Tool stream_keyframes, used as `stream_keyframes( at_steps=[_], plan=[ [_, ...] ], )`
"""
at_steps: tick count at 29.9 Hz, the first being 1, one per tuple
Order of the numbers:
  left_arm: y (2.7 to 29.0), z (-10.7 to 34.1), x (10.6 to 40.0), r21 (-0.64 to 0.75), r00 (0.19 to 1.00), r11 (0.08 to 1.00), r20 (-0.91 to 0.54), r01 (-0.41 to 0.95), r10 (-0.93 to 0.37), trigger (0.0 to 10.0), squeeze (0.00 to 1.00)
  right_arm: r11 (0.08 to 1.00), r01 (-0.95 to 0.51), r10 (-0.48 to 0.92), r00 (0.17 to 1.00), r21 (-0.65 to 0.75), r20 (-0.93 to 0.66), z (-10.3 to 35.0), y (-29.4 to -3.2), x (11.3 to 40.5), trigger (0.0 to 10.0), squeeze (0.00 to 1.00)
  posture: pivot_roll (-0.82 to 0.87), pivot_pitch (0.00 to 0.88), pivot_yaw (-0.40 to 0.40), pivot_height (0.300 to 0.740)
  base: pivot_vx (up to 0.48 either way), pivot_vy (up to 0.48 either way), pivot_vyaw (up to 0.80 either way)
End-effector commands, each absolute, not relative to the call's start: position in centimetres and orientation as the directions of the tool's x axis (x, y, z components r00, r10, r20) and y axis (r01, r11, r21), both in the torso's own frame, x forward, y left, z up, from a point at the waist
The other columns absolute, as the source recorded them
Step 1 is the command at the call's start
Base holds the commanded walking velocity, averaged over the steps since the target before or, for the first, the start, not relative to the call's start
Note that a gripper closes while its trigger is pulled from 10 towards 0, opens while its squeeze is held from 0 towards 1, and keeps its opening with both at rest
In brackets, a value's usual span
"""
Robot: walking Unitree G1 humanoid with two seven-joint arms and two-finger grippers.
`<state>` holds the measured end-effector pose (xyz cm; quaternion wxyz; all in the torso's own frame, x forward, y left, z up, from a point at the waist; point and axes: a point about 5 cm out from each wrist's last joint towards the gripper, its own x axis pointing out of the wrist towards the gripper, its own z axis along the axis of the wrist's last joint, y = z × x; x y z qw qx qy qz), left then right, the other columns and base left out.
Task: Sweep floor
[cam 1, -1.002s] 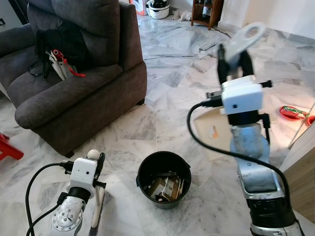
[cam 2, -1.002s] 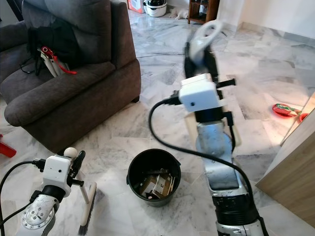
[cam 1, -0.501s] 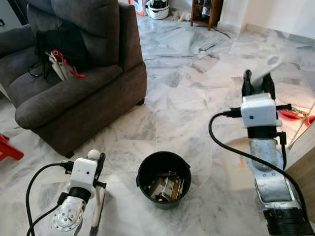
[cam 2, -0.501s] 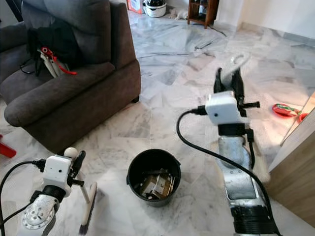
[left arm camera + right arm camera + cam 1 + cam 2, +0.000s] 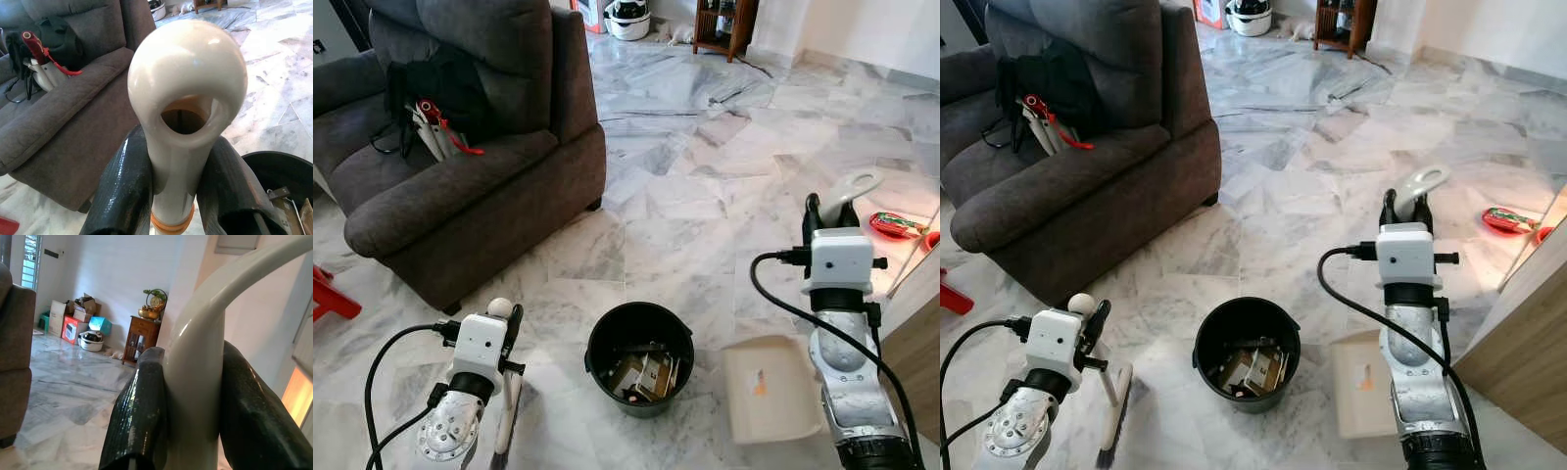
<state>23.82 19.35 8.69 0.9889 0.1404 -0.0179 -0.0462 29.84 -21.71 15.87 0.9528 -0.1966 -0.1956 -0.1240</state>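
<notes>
**Dustpan down beside the bin, brush ready**

On the marble floor in front of the robot sits a black bin with scraps of litter in it. Just to its right lies the cream dustpan, flat on the tiles; its handle rises to the right gripper, whose two black fingers pinch it. The left gripper pinches the white handle of a small brush, whose head rests on the floor left of the bin.

Emptying into the bin looks done, and a fresh sweep seems to be setting up. Next, the brush would need to push any remaining debris towards the pan's open lip while the right arm holds the pan steady and flat.
</notes>
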Motion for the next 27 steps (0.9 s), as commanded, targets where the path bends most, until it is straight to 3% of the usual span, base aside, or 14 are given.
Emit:
stream_keyframes(
  at_steps=[1, 7, 12, 27],
  plan=[
    [19.5, 9.1, 23.9, 0.296, 0.994, 0.951, 0.049, 0.083, -0.102, 10.0, 0.00, 0.900, 0.314, -0.157, 0.879, -0.301, 0.450, 16.2, -21.9, 29.7, 10.0, 0.00, 0.06, 0.078, 0.087, 0.740, 0.000, 0.000, 0.00],
    [19.4, 9.1, 23.9, 0.295, 0.993, 0.952, 0.050, 0.087, -0.106, 10.0, 0.00, 0.916, 0.284, -0.139, 0.888, -0.284, 0.439, 15.9, -22.0, 29.7, 10.0, 0.00, 0.05, 0.072, 0.086, 0.740, 0.000, 0.000, 0.00],
    [19.4, 9.2, 23.9, 0.293, 0.993, 0.952, 0.051, 0.090, -0.110, 10.0, 0.00, 0.955, 0.228, -0.142, 0.911, -0.187, 0.387, 15.1, -22.0, 29.8, 10.0, 0.00, 0.06, 0.080, 0.086, 0.740, 0.000, 0.000, 0.00],
    [19.4, 9.3, 24.0, 0.293, 0.993, 0.952, 0.057, 0.087, -0.108, 10.0, 0.00, 0.958, 0.217, -0.127, 0.907, -0.186, 0.402, 15.3, -22.5, 29.8, 10.0, 0.00, 0.06, 0.094, 0.088, 0.740, 0.000, 0.000, 0.00]
  ],
)
